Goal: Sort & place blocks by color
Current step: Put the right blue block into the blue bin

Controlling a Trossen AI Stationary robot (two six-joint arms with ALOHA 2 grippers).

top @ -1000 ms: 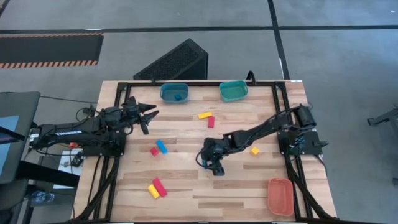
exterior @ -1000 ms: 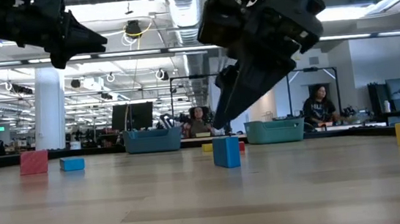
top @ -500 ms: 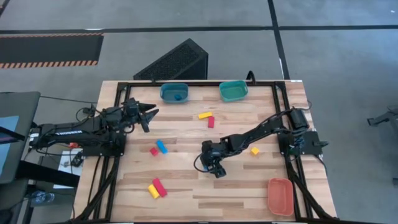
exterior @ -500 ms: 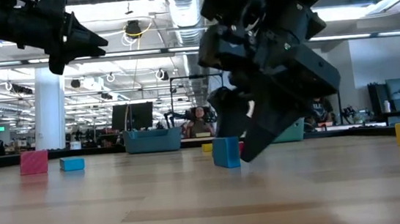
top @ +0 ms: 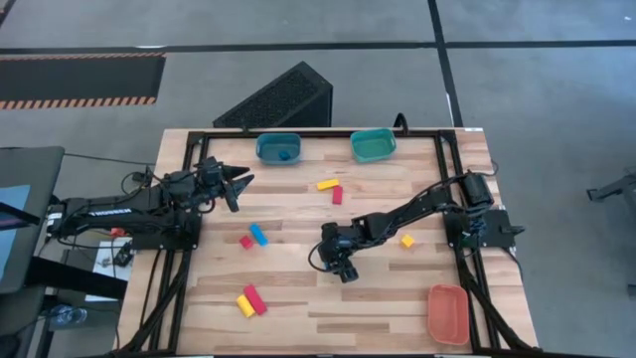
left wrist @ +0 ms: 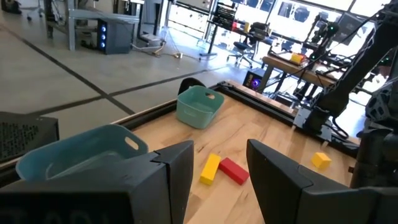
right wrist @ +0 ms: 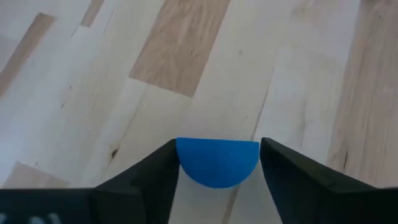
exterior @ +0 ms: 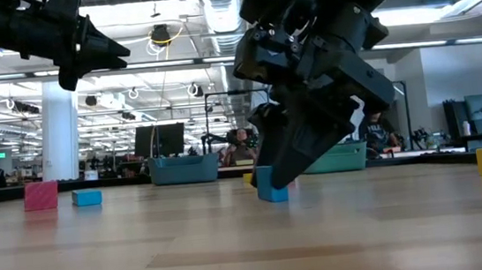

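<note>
My right gripper [top: 344, 269] is down at the table's middle, shut on a small blue block [right wrist: 217, 163]. The block also shows in the low view [exterior: 270, 189]; in the high view the gripper hides it. My left gripper [top: 238, 182] hangs open and empty above the far left of the table. Loose blocks lie flat on the wood: a yellow bar [top: 327, 184] and a red one [top: 337, 195], a blue bar [top: 258, 235] and a red cube [top: 245, 242], a yellow [top: 243, 305] and a red bar [top: 255, 298], and a yellow cube [top: 406, 240]. My right gripper pinches the blue block between its two fingers, one on each of two opposite sides [right wrist: 181, 160]. The fingers come slanting down from above and from the table's right. The block's underside [exterior: 274, 199] rests on the table.
A blue bin [top: 279, 147] with a blue block inside and a teal bin [top: 373, 145] stand at the far edge. An orange bin [top: 448, 313] stands at the near right corner. A black frame runs round the table.
My right gripper has come down toward the blue block and tipped lower, and its fingers now stand on either side of the block. The block has stayed where it was on the table.
</note>
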